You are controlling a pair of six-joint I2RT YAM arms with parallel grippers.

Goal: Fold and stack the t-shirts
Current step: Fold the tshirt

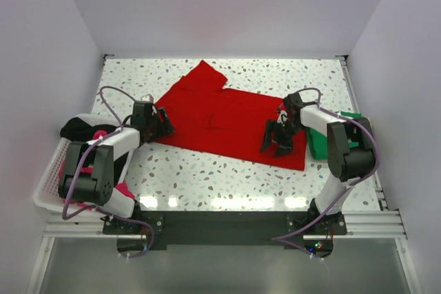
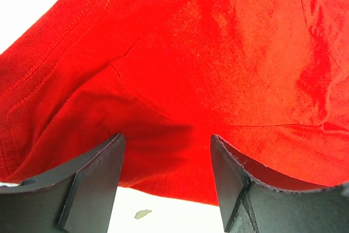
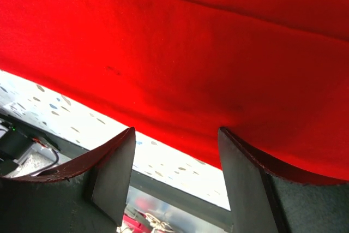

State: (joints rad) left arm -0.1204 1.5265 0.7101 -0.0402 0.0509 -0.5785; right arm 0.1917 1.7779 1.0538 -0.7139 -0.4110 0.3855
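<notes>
The bright red t-shirt (image 1: 220,118) lies spread across the middle of the speckled table, one sleeve pointing to the back. My left gripper (image 1: 162,127) is open at the shirt's left edge, and red cloth (image 2: 180,80) fills its view above the jaws. My right gripper (image 1: 277,144) is open over the shirt's right front part, with the cloth's edge (image 3: 180,69) between the jaws. The green t-shirt (image 1: 324,144) lies at the right under my right arm. Magenta pink cloth (image 1: 100,135) and black cloth (image 1: 81,129) sit in the basket at the left.
A white slotted plastic basket (image 1: 48,184) stands at the left front edge beside my left arm. White walls close in the table at the back and both sides. A metal rail (image 1: 220,222) runs along the front.
</notes>
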